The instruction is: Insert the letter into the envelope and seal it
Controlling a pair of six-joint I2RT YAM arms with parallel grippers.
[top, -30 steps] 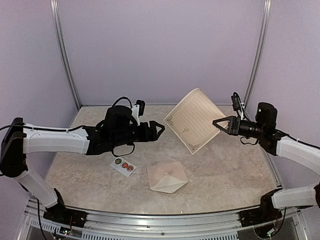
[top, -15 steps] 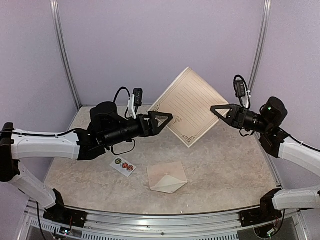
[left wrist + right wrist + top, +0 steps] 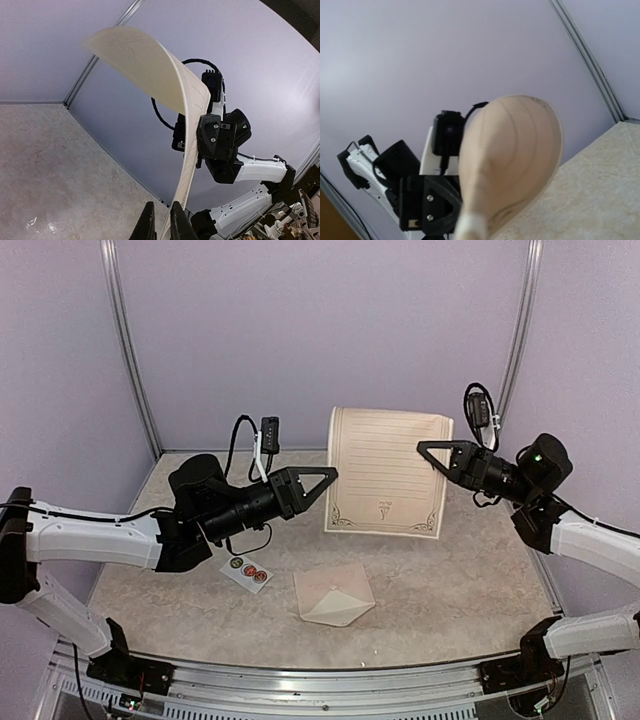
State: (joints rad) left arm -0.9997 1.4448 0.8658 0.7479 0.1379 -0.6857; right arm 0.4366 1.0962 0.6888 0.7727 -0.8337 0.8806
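The letter (image 3: 388, 470) is being held up in the air, standing upright, above and behind the envelope (image 3: 335, 594). Its printed side is being faced toward the top camera. A dark curly border, many thin lines and a small curly mark near the bottom edge are being shown. No words can be read on it.

The left gripper (image 3: 326, 476) is being kept up and to the left of the envelope, closing on the letter's left edge. In the left wrist view, the edge of the sheet is between the two dark fingers (image 3: 149, 226), which are still slightly apart. The right gripper (image 3: 432, 450) is being kept up and to the right of the envelope, clamped on the letter's right edge. The sheet is being bent into a curve between the two grippers.

The envelope is being left flat on the stone-patterned table (image 3: 470, 580), well apart from both grippers, with its fold lines showing. A small white sticker strip (image 3: 247, 573) is lying just left of the envelope. Round green and red stickers are being shown on it, but their writing is too small to read.
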